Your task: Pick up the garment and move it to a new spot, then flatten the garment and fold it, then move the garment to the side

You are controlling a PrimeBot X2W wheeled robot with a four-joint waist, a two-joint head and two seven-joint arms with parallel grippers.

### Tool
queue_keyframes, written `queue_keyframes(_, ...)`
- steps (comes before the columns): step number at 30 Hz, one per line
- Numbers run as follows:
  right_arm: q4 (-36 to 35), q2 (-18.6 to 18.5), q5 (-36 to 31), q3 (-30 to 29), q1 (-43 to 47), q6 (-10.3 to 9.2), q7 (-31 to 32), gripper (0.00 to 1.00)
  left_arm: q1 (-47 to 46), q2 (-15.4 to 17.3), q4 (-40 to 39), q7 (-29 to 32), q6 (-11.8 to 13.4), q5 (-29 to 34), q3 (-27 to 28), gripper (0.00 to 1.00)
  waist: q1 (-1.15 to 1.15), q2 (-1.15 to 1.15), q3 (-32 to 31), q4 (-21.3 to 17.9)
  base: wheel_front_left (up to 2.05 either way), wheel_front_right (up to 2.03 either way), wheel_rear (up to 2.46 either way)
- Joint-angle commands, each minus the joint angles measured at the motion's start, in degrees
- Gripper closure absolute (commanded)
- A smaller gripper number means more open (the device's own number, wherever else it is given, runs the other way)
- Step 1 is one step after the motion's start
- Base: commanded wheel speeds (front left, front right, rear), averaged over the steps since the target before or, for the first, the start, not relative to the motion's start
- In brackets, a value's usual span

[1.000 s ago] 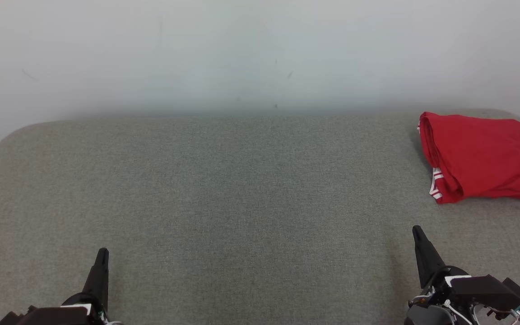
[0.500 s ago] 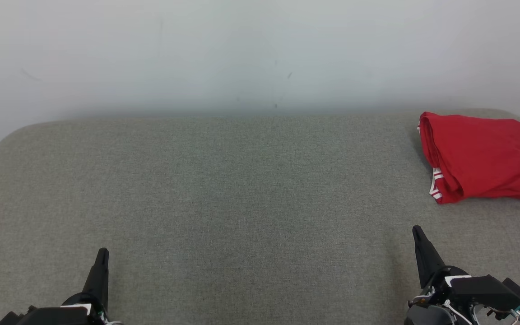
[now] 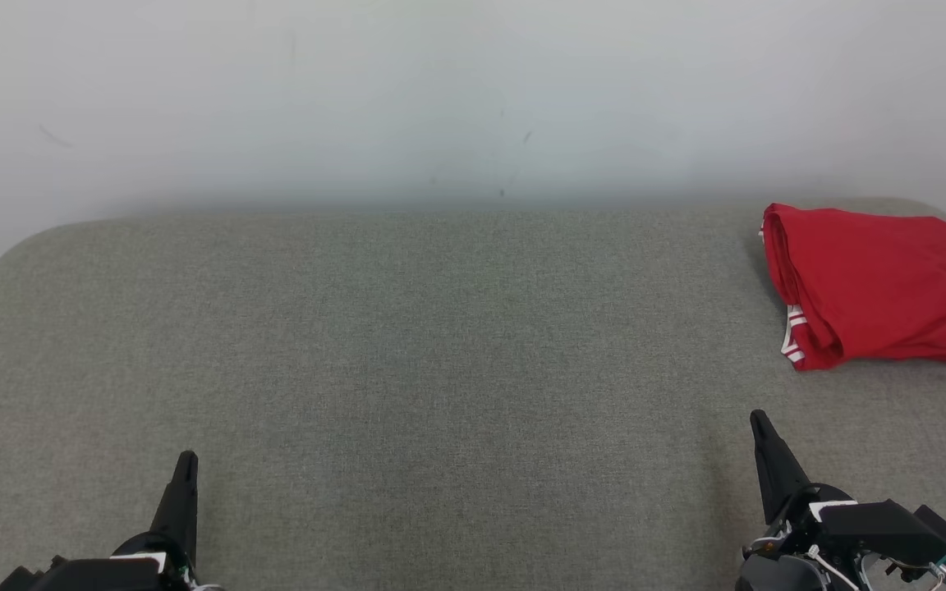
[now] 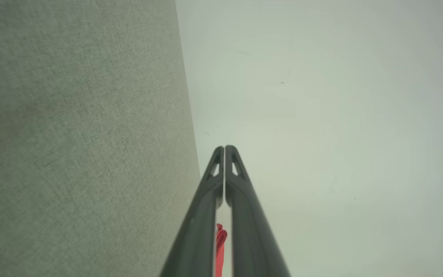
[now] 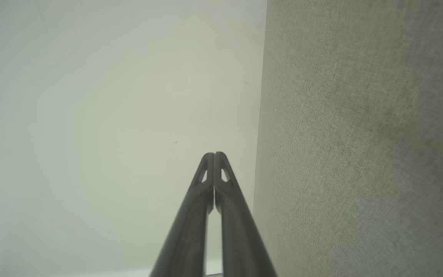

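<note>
Noted red garment (image 3: pixel 879 283) folded at far right corner of counter (image 3: pixel 440 345): judged set aside, task near done. Found left tool (image 3: pixel 185 461) and right tool (image 3: pixel 759 423) pinched closed, empty, parked clear.

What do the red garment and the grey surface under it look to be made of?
Red garment: soft knit fabric, perhaps cotton jersey, matte; it lies in limp folds, with white-striped trim. Grey surface: woven upholstery cloth, matte; a fine flecked weave shows, likely padded.
</note>
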Motion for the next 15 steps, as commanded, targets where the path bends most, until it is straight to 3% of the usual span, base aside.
queue_keyframes(1, -0.14, 0.24, 0.10, 0.03, -0.18, -0.12, 0.16, 1.00, -0.41, -0.12, -0.01, 0.00, -0.17, -0.26, 0.16, 1.00, 0.00, 0.00, 0.00, 0.00, 0.00, 0.00, 0.00)
queue_keyframes(15, -0.14, 0.24, 0.10, 0.03, -0.18, -0.12, 0.15, 1.00, -0.41, -0.12, -0.03, -0.01, -0.17, -0.26, 0.15, 1.00, 0.00, 0.00, 0.00, 0.00, 0.00, 0.00, 0.00)
